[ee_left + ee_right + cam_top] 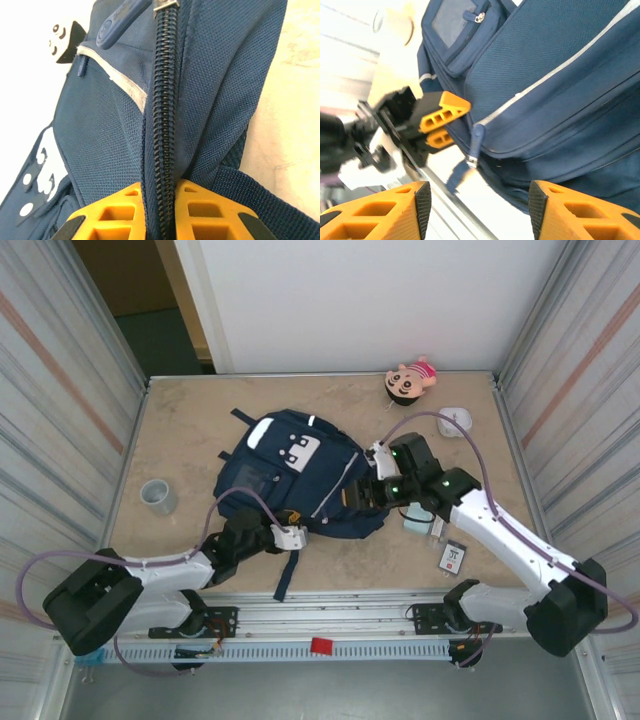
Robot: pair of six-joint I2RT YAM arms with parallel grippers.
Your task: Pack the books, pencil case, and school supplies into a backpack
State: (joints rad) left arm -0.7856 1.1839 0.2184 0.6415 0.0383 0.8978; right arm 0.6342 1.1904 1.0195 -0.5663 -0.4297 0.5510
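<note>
Pinching backpack (pixel 100 135) | left end effector (pixel 161 202) clamped | right end effector (pixel 480 200) alongside

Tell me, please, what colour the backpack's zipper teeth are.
The zipper teeth are black, against the navy backpack; the left wrist view shows them best.

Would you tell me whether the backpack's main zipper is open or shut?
Shut where visible: the zipper shows meshed teeth, pinched by the left gripper.
</note>
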